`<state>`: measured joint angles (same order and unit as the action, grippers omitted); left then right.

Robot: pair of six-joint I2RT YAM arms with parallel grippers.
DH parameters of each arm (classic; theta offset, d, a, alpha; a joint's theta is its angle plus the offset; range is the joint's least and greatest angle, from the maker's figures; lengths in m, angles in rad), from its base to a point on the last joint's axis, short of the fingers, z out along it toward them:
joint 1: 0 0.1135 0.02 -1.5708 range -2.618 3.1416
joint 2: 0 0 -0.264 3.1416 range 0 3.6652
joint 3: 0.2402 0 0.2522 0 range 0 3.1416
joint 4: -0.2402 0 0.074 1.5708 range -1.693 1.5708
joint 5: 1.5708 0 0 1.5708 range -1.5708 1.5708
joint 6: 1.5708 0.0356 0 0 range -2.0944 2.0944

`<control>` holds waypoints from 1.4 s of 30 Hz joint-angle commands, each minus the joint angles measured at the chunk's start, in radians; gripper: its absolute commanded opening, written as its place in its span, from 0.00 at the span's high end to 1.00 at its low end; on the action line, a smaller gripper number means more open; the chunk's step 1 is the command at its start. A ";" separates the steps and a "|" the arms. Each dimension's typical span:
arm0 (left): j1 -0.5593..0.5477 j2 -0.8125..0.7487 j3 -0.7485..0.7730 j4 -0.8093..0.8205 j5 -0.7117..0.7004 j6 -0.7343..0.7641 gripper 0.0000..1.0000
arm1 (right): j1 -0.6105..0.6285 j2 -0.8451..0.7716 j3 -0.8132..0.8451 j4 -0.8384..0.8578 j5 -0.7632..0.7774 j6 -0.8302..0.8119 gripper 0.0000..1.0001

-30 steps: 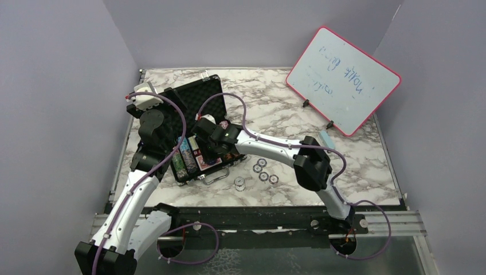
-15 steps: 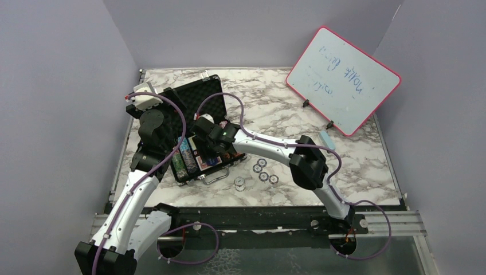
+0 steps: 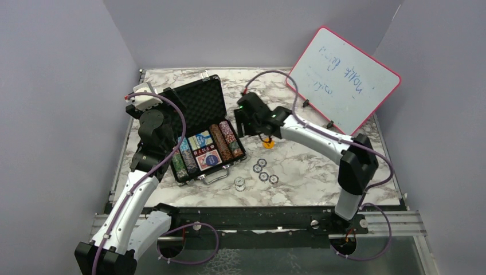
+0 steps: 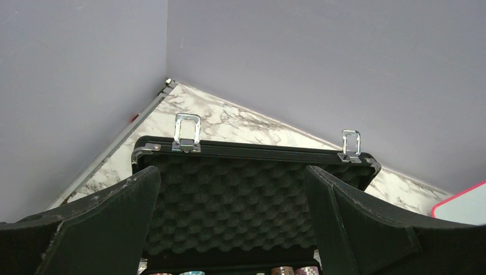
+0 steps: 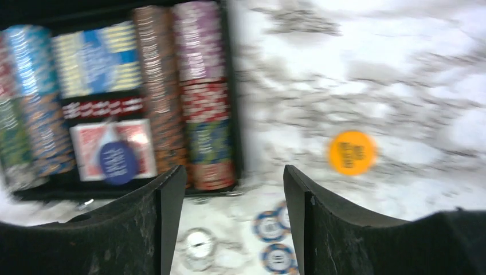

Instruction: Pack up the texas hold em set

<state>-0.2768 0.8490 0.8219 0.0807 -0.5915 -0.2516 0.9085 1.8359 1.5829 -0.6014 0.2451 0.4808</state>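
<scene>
The black briefcase (image 3: 202,133) lies open at the left with its foam lid (image 4: 229,195) raised. Rows of multicoloured chips (image 3: 224,140) and the red-backed card deck (image 5: 112,150) fill its tray, and a blue disc (image 5: 117,162) lies on the deck. The orange round button (image 3: 267,144) lies on the marble right of the case, also in the right wrist view (image 5: 352,152). Several loose chips (image 3: 263,172) lie in front of it. My right gripper (image 5: 233,169) is open and empty above the table beside the case's right edge. My left gripper (image 4: 232,172) is open and empty, facing the lid.
The pink-framed whiteboard (image 3: 343,80) stands propped at the back right. A small silvery disc (image 3: 239,184) lies near the case's handle (image 3: 215,177). Purple walls close in the left, back and right sides.
My right gripper has drawn out of the case and swung right and back. The tray's contents and the orange button are now uncovered. The left arm has not moved.
</scene>
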 commanded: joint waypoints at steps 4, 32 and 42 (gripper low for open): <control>0.004 -0.016 -0.006 0.027 0.028 -0.009 0.02 | -0.214 -0.074 -0.255 0.055 0.011 -0.034 0.31; 0.005 -0.004 -0.006 0.046 0.108 0.008 0.02 | -0.253 0.164 -0.230 0.085 -0.032 -0.061 0.37; 0.004 -0.005 -0.006 0.047 0.108 0.010 0.02 | -0.253 0.130 -0.210 0.053 -0.037 -0.058 0.58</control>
<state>-0.2768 0.8494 0.8211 0.0898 -0.5041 -0.2497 0.6552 1.9713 1.3560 -0.5316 0.1993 0.4263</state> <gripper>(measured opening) 0.976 0.507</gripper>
